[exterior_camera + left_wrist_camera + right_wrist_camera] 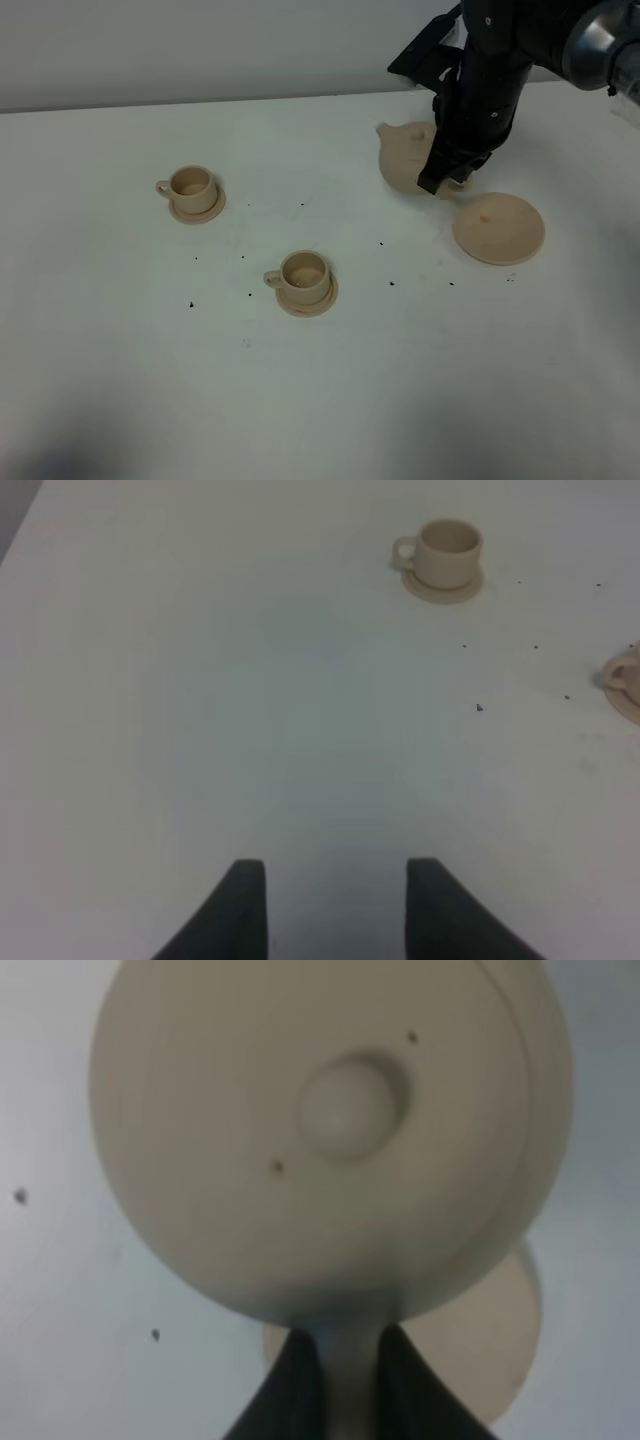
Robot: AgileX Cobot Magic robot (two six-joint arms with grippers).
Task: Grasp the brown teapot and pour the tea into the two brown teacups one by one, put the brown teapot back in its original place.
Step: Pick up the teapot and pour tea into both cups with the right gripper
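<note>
Teapot [405, 155] is in the right jaws: both fingers [290, 1395] are clenched on its loop handle [350, 1385]. The pot body sits out ahead of them, lid knob [345, 1110] on top, roughly level. Right arm [490, 70] comes down on it from the back right of the exterior view and hides the handle side there. Spout [385, 130] points left in that view, toward the cups' side of the counter [330, 400].

Pot is not on the big saucer [499, 228]. The saucer lies bare just beside it, to the right and a bit nearer the camera. In the right wrist view a slice of that saucer [515, 1330] shows past the pot's edge. Pot looks lifted off the counter, but the arm covers its base, so not certain.

Left jaws are released: two dark fingers [245, 915] stand apart with nothing between them, over bare counter. Both cups are well ahead of them.

Counts:
- 1 teapot
- 2 cups: far cup [190, 185] and near cup [304, 271], both upright, well apart from each other and from the pot
- 3 saucers: the big one, plus one small saucer under each cup [212, 210] [322, 300]
- several dark specks [191, 304] scattered on the counter between cups and pot
</note>
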